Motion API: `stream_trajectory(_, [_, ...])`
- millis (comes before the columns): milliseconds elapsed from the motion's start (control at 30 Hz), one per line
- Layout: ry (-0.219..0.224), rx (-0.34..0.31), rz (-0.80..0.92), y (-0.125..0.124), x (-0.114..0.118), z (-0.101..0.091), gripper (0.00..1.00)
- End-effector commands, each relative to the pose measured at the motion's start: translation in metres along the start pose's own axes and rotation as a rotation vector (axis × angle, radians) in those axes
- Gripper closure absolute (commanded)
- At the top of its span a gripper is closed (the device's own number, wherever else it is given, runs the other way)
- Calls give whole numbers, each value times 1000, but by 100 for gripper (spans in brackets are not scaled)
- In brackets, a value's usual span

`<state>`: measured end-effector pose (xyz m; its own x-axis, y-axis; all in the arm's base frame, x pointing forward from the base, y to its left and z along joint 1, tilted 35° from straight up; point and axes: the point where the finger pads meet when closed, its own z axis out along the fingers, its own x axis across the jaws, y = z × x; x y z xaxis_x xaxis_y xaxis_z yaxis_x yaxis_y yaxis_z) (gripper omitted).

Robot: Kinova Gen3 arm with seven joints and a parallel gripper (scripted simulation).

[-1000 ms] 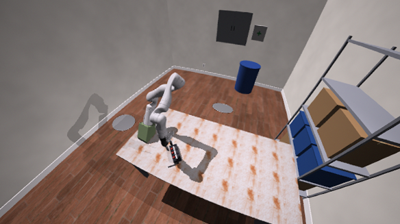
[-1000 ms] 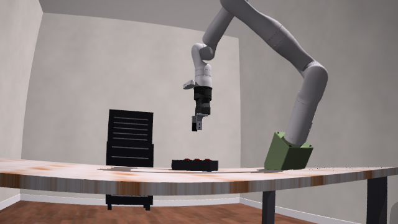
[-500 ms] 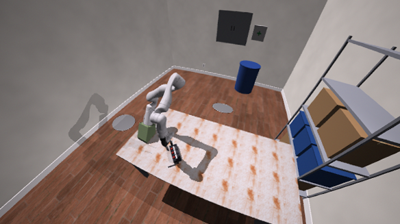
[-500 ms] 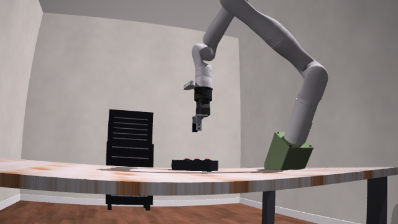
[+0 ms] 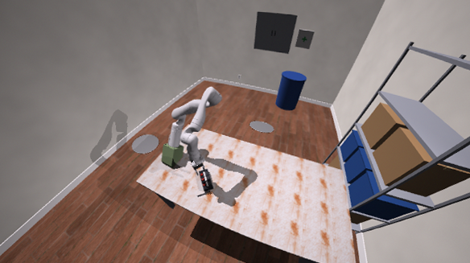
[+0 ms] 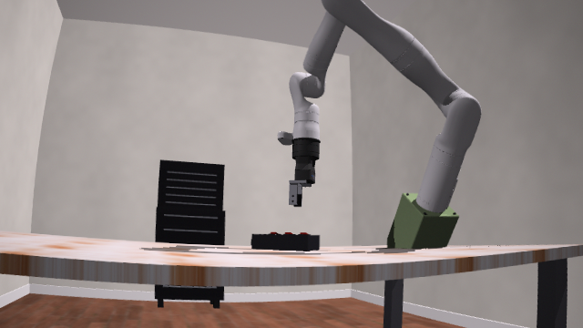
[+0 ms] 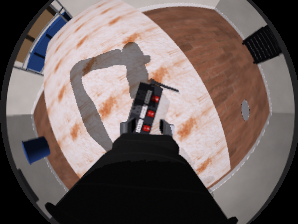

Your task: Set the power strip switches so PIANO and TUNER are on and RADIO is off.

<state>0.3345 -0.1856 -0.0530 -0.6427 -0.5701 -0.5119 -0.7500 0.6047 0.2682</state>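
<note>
Black power strip (image 6: 285,241): flat on table (image 6: 137,261), directly below jaws, well apart.
Jaws: spread fully, holding nothing.
Red switches (image 7: 149,113): facing up.

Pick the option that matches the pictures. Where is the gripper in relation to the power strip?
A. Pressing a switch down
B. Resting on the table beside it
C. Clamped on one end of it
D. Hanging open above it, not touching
D: in the exterior view the gripper hangs open above the power strip, apart from it, with wall visible between them.
</note>
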Motion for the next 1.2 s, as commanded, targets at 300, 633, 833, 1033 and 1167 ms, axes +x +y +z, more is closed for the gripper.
stream_trajectory(300, [16, -11, 236, 25, -11, 23, 0])
stream_trajectory(633, [17, -11, 249, 26, -11, 24, 100])
stream_trajectory(833, [17, -11, 249, 26, -11, 24, 100])
stream_trajectory(1033, [17, -11, 249, 26, -11, 24, 100])
stream_trajectory(1167, [17, -11, 249, 26, -11, 24, 100])
